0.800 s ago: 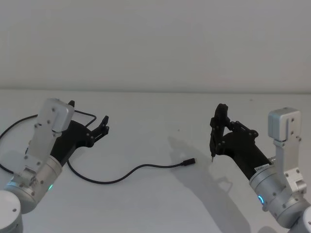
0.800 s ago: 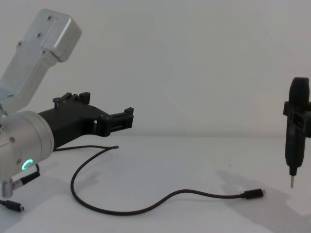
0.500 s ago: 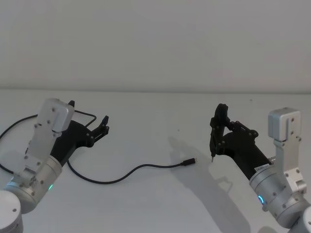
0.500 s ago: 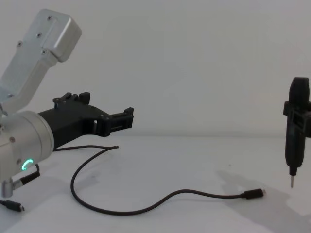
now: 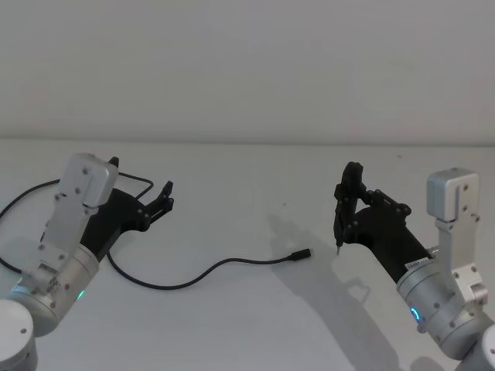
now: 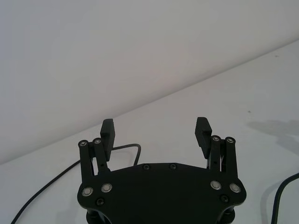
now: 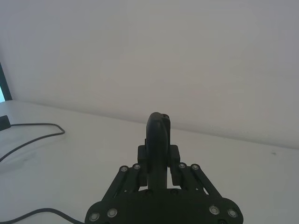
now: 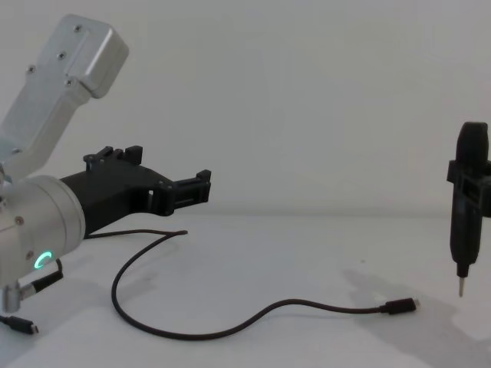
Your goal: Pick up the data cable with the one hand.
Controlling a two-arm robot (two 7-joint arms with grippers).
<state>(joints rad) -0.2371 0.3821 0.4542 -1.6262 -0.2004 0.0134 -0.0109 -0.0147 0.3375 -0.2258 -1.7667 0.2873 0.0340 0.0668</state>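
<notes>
The data cable lies slack on the white table. It is one long curve that starts beneath the left arm, dips toward the robot and runs out to its small plug, which rests flat near the middle of the table. Nothing touches it and no part of it is lifted.

The left gripper, on the silver wrist with the green ring, hovers above the table over the cable's far-left stretch. Its jaws are spread wide with nothing between them. In the left wrist view a bend of the cord lies on the table beyond the fingertips. That gripper sits well above the surface and points forward rather than down.

The right gripper holds an upright black tool on the other side, a little to the right of the plug and clear of it. Its jaws are closed around the tool. The thin pin at the lower end is the tip of that tool, not part of the fingers.

So the pick appears to be at its very beginning, with no approach finished and no grasp made. What is probably left is to tip the open left gripper down over a reachable part of the cord, settle its fingers on either side, close them and lift.
</notes>
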